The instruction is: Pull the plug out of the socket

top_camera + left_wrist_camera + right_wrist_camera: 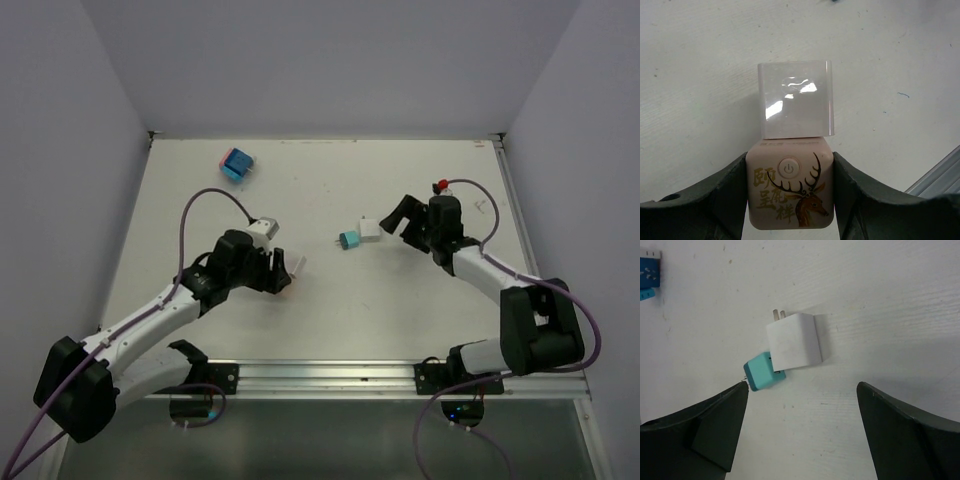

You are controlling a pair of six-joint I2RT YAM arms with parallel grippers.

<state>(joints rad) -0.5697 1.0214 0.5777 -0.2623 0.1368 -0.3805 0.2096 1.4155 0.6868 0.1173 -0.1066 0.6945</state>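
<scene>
My left fingers clamp the pink socket, left of centre on the surface, with the plug seated in it (so nothing pulled yet). My right fingers gape wide, empty, above a white charger and a teal charger.

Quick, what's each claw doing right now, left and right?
Left claw: closed on the deer-print socket, white plug seated in it.
Right claw: open, holding nothing.

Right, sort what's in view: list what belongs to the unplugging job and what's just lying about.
Job: deer-printed socket, held in the left gripper; glossy white plug seated in it.
Lying about: white charger, teal charger, blue block.
</scene>
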